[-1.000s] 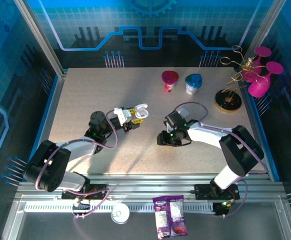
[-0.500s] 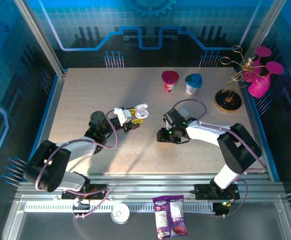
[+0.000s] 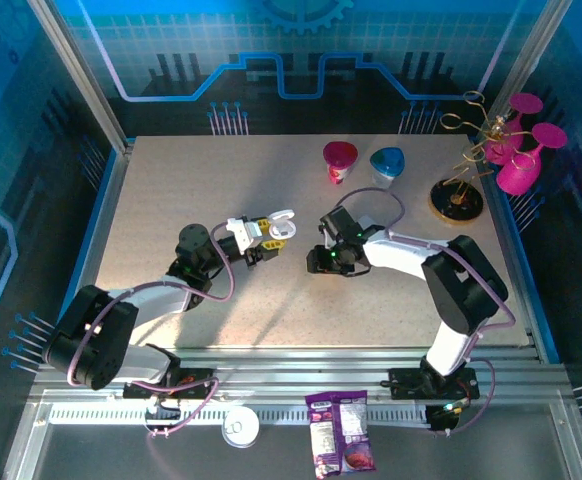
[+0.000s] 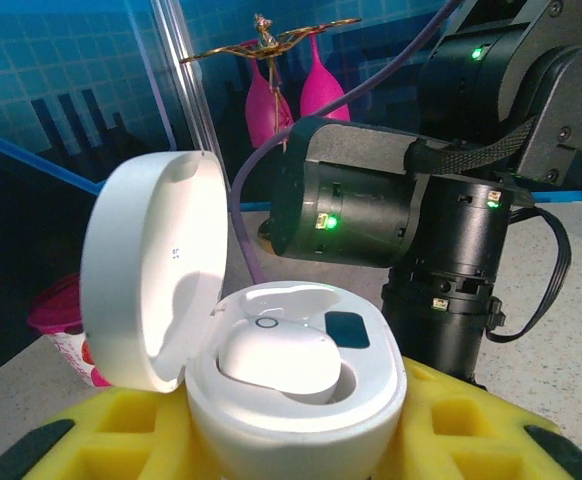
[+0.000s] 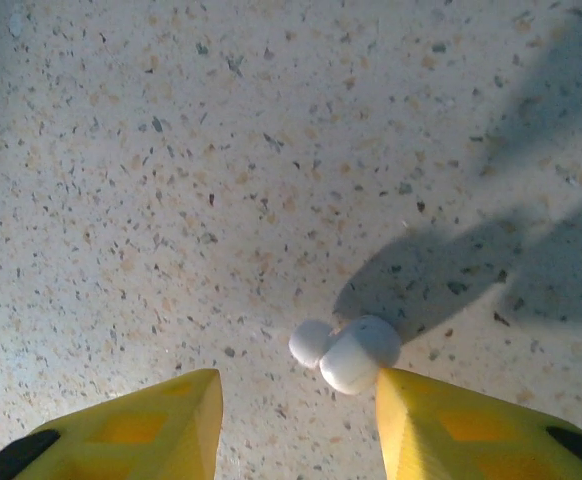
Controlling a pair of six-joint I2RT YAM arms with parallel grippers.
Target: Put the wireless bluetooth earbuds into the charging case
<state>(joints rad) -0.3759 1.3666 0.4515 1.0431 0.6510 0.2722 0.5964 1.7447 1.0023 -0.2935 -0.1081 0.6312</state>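
**Auditor:** How far along is the task standing?

**Inspector:** Partly done, by judgement. The left gripper (image 3: pixel 261 240) is clamping the charging case (image 4: pixel 301 400) between its yellow pads (image 4: pixel 451 430), jaws closed onto the base. The lid (image 4: pixel 141 270) is standing open, and one seated earbud (image 4: pixel 276 362) is resting in its well. A dark square patch (image 4: pixel 346 328) is showing beside it. Whether a second well is lying free there cannot be told

**Auditor:** What is outstanding?

**Inspector:** At least one loose earbud (image 5: pixel 346 355) is lying on the table (image 5: pixel 171 150), just ahead of the right gripper (image 5: pixel 299 395). Those jaws are standing apart, wider than the bud, and are gripping nothing. The bud is touching the tip of one finger (image 5: pixel 441 420) and sitting clear of the other. It is awaiting pickup and transfer to the case, which the overhead view is placing near that gripper, on its left

**Auditor:** Materials and form?

**Inspector:** Case and buds are presenting as smooth, glossy white plastic. The case is reading as a rounded pebble with a hinged dome lid, the loose bud as a small bulb with a rounded nub. Both are likely to be slippery, and the bud prone to rolling under a pinch. The pads are looking matte, with square recesses. The table is showing a flat, speckled, stone-like finish
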